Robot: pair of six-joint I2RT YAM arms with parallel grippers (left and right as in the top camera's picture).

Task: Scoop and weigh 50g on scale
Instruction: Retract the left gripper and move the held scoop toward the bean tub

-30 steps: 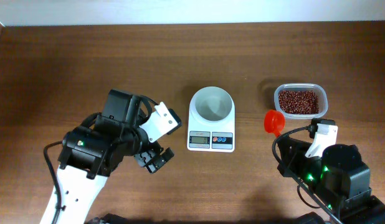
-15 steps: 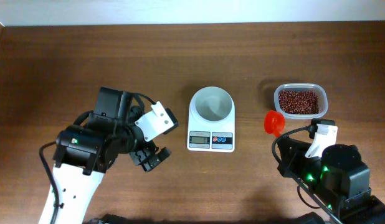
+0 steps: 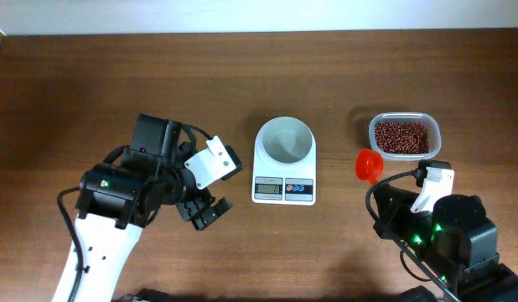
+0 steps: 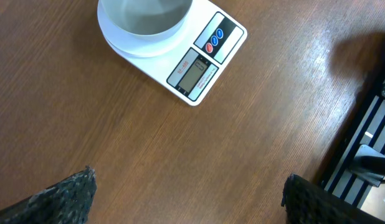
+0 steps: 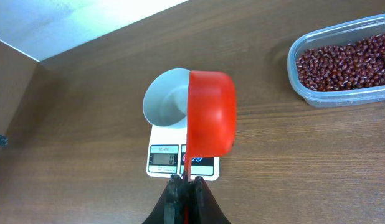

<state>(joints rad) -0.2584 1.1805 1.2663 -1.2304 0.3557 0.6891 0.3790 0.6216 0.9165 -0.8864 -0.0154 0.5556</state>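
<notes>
As you are looking down, scale [image 3: 284, 172]: sitting at the centre of the table [image 3: 91, 75], bowl [image 3: 284, 139] on top.
Left gripper [image 3: 206, 211]: hanging wide apart, gripping nothing, left of the scale.
Right gripper [image 5: 186, 182]: clamping the red scoop [image 5: 211, 112] by its handle; the scoop is hiding part of the scale in your wrist view.
Bean tub [image 3: 403, 136]: lying right of the scale.

Red scoop [image 3: 369, 164], white scale [image 3: 284, 174], brown table [image 3: 91, 75]
Table in brown wood grain. Scale white, with white bowl [image 3: 284, 139], grey display [image 3: 268, 190], blue and red buttons [image 3: 299, 190]. Tub [image 3: 436, 134] clear — its beans [image 3: 400, 137] dark red. Left arm [image 3: 116, 197] black and white; right arm [image 3: 460, 222] black with green lights.
</notes>
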